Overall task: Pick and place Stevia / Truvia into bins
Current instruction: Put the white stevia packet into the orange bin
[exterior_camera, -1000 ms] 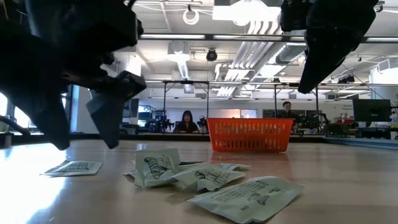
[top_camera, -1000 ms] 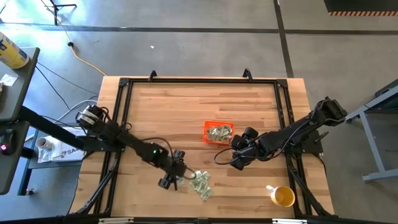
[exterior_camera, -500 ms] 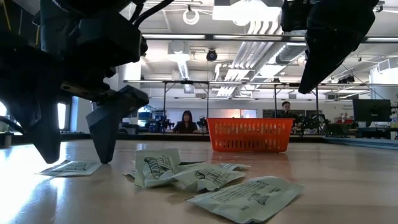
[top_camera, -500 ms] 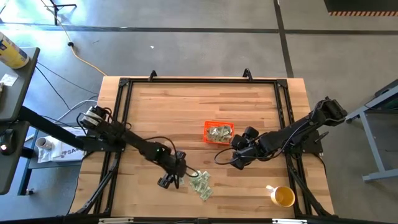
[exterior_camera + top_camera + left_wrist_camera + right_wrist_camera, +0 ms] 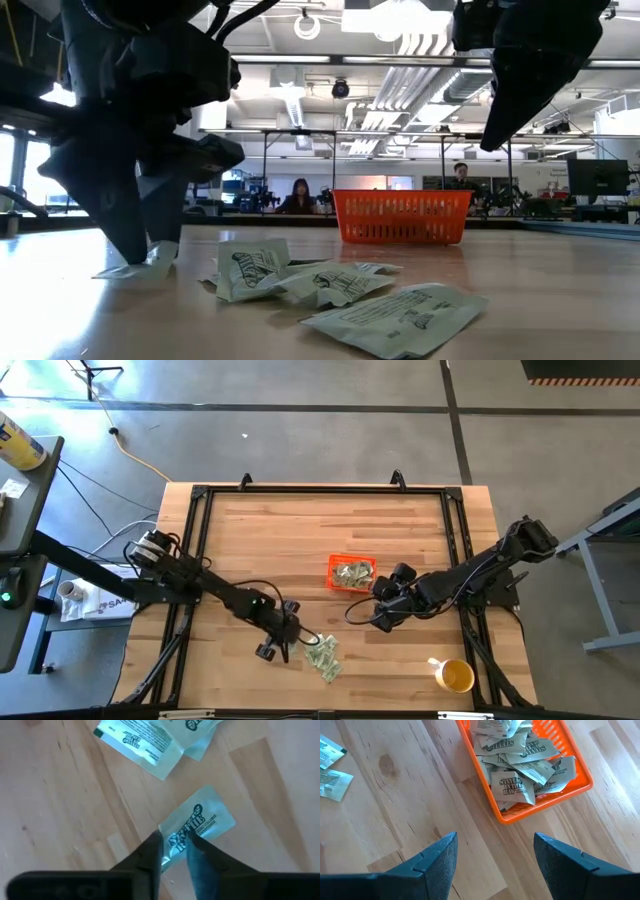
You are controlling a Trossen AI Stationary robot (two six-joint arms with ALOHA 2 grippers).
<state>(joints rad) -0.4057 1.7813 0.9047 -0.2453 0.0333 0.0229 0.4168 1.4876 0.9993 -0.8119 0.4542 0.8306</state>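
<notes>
Two arms over the wooden table [image 5: 300,530]. Left gripper [image 5: 173,851] is down at the near-left part of the tabletop, at the left edge of a loose heap of Stevia packets [image 5: 323,653]; its fingers [image 5: 151,855] are drawn close together, pinching one end of a single pale green packet [image 5: 197,826] that lies flat on the wood. Low view shows the same tips meeting on that packet's edge right at table level [image 5: 150,262], the packet still touching the surface. Just beside it, toward the heap, another packet lies printed side up [image 5: 137,739]. From the low view, the rest of the heap sits crumpled and overlapping to the right of the pinched one [image 5: 330,285]. Orange bin [image 5: 351,573] stands near the table's middle, well apart from the heap and farther from the near edge; it already holds a pile of packets [image 5: 520,760], some tilted against the mesh wall. Right gripper [image 5: 495,857] hovers above the table just to the near-right of the bin, fingers spread wide with nothing between them. Yellow cup [image 5: 455,676] sits at the near-right corner. Two people show far back in the room [image 5: 300,196].
</notes>
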